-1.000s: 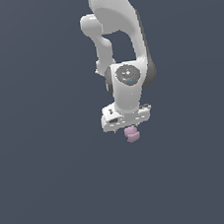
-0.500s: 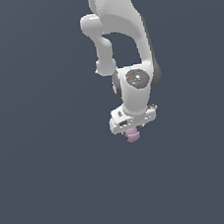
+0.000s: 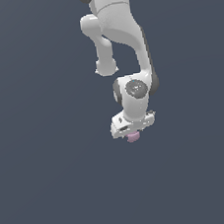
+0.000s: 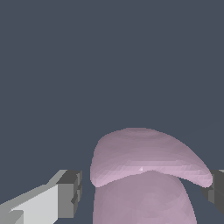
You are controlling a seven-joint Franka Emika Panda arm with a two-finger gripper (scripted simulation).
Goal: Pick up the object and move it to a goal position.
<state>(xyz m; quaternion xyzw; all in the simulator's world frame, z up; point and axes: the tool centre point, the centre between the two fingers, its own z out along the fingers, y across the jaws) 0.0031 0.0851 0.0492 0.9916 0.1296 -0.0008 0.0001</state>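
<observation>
While a plain dark grey-blue surface (image 3: 54, 190) fills both views, the gripper (image 4: 142, 192) brackets the pink object (image 4: 144, 170); finger contact is unclear, visible only from the wrist.

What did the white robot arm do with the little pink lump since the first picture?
The white robot arm lowered its wrist, tilted, and came down over the small pale pink lumpy piece, which now sits between the fingers with much less of it showing. Whether they grip it is unclear. The plain dark grey background looks unchanged.
</observation>
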